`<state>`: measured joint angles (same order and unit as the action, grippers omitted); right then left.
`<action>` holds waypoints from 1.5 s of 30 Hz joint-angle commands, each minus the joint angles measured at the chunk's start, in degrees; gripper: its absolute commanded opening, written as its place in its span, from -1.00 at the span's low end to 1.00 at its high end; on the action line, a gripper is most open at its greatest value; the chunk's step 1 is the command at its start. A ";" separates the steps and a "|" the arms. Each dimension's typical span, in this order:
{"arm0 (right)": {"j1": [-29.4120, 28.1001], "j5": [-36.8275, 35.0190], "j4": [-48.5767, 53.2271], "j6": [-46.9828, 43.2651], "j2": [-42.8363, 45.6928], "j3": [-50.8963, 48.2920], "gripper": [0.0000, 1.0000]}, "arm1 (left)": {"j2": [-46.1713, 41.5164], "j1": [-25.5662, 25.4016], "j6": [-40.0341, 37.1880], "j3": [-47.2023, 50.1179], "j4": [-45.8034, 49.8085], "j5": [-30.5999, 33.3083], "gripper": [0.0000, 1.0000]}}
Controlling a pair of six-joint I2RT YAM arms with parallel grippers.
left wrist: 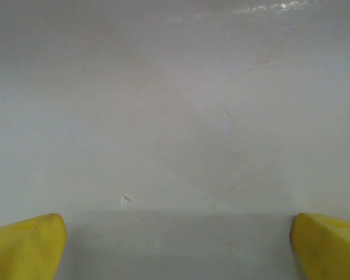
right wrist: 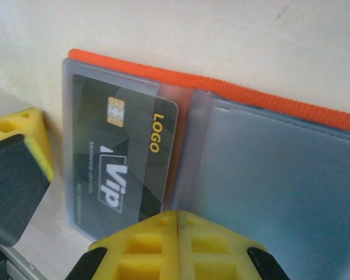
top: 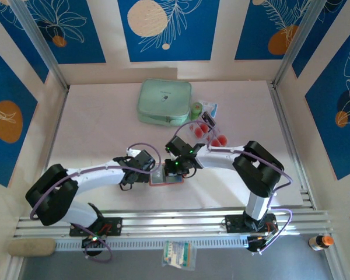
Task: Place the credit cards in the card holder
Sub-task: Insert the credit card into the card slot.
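The card holder [top: 166, 178] lies open and flat on the table [top: 105, 116], a little toward 6 o'clock from the centre, between the two grippers. It is a small folding wallet with an orange-red outer skin that shows as a bright strip along its far edge. Inside are two greyish, half-clear pockets on either side of a centre fold. The left pocket holds a dark card [right wrist: 122, 157] with a gold chip, a yellow "LOGO" and a white "Vip" mark; its text runs sideways in the right wrist view. The right pocket looks plain grey.

The right gripper [right wrist: 178, 230] sits over the middle of the holder, at the fold. Its yellow fingers are pressed tight together with nothing visible between them. The left gripper [left wrist: 175, 245] is at 9 o'clock of the holder with its fingers spread wide over bare table, and one finger [right wrist: 11, 169], black-padded, stands just beside the holder's left edge.

Red round things in clear plastic lie at about 1 o'clock from the holder. A mint-green case [top: 165, 102] lies at 12 o'clock.
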<state>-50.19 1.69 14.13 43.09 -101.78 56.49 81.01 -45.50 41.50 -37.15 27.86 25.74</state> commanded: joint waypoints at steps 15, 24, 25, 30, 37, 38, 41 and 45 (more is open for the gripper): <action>-1.83 3.36 -0.50 0.15 -3.77 4.54 -1.00 | 3.16 0.46 -0.85 0.60 -2.27 -1.70 0.99; -1.99 3.24 0.08 -0.03 -3.30 5.12 -1.00 | -0.50 0.49 -0.63 0.04 -0.15 -0.93 1.00; -1.95 3.17 0.31 -0.11 -2.81 5.06 -1.00 | -1.03 0.45 -0.63 -0.07 0.25 -0.72 1.00; -0.64 2.62 1.31 -0.42 1.65 4.14 -1.00 | -4.57 0.56 -0.62 -1.24 3.34 0.84 1.00; 2.60 2.22 2.95 -1.73 8.63 1.67 -0.95 | -9.85 0.67 -0.87 -3.73 6.32 1.74 1.00; 3.20 2.02 3.22 -1.99 9.53 1.23 -0.93 | -10.37 0.67 -1.05 -4.25 6.57 1.51 1.00; 5.18 1.56 3.75 -2.73 11.68 -0.24 -0.89 | -11.45 0.67 -1.57 -5.97 6.73 0.53 1.00; 8.34 2.71 3.54 -3.74 13.23 -2.07 -0.83 | -11.56 0.67 -1.66 -7.73 5.83 -2.13 1.00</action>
<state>-43.44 3.07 15.86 41.06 -89.89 56.12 70.11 -45.36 40.84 -42.85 32.58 25.41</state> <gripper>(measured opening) 0.079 0.998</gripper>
